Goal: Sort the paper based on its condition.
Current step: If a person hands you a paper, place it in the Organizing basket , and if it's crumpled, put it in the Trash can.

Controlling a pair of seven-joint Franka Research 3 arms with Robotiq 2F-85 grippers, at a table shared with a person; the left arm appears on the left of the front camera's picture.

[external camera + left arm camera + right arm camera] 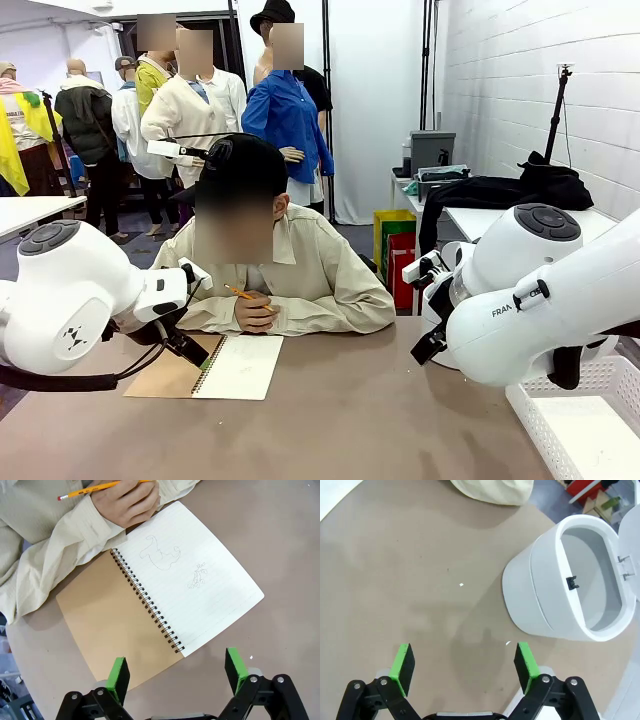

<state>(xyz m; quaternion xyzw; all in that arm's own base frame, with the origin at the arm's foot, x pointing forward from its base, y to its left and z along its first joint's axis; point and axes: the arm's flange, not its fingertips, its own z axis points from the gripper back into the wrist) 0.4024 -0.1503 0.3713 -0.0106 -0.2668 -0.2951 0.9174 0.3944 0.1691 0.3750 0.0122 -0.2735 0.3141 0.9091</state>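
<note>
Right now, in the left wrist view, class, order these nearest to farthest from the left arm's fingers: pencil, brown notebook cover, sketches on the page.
1. Brown notebook cover, bottom, right beside the left fingers.
2. Sketches, middle of the page, farther up.
3. Pencil, top edge, in the person's hand.

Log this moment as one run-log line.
left gripper open at notebook edge | right gripper open over bare table beside white bin | person's hand holds pencil beside notebook

White arms (70, 300), black cable (60, 381), black left gripper (176, 667), green pads (119, 675)
</note>
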